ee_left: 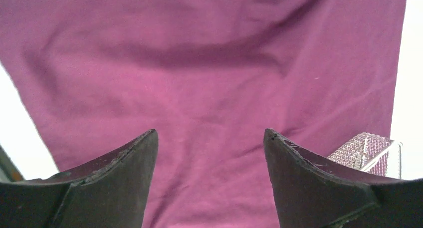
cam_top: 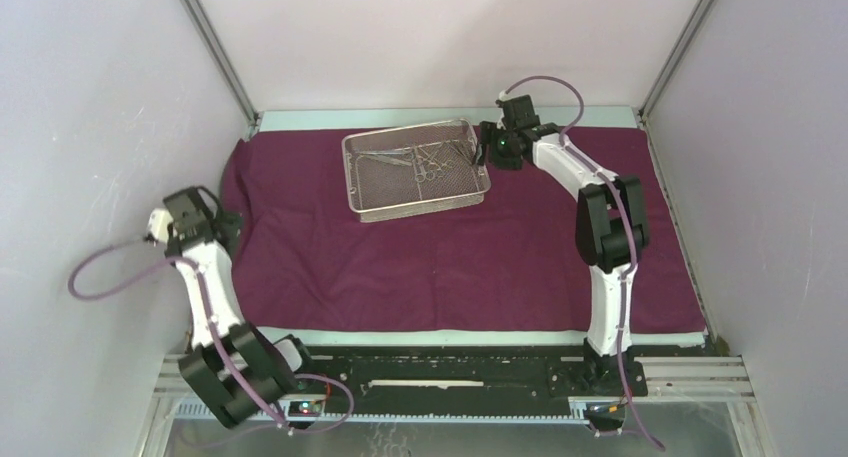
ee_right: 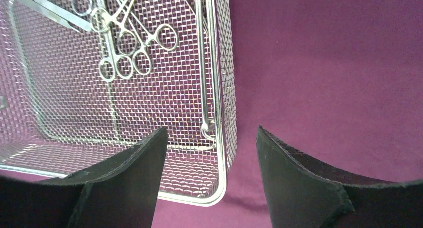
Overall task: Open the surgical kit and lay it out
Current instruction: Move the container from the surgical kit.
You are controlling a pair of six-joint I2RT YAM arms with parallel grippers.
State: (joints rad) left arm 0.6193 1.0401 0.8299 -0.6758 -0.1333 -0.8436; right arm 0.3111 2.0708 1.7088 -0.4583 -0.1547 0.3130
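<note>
Two claws stood open over the spread cloth (cam_top: pixel 450 257), which covered most of the table (cam_top: pixel 400 335). The left claw (ee_left: pixel 209 135) hung with jaws apart and empty above the cloth's left edge, well apart from the tray (cam_top: pixel 420 208). The right claw (ee_right: pixel 209 130) hovered at the tray's right end, one finger over the mesh, the other outside above the cloth, gripping nothing. Steel instruments (ee_right: pixel 124 43) lay tangled inside the tray, which sat on the cloth's far middle.

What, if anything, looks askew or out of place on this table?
The shallow silver wire-mesh tray sits skewed, not square with the edges of the large maroon cloth. The thin steel instruments lie overlapping in a heap in its far half, not laid out.
</note>
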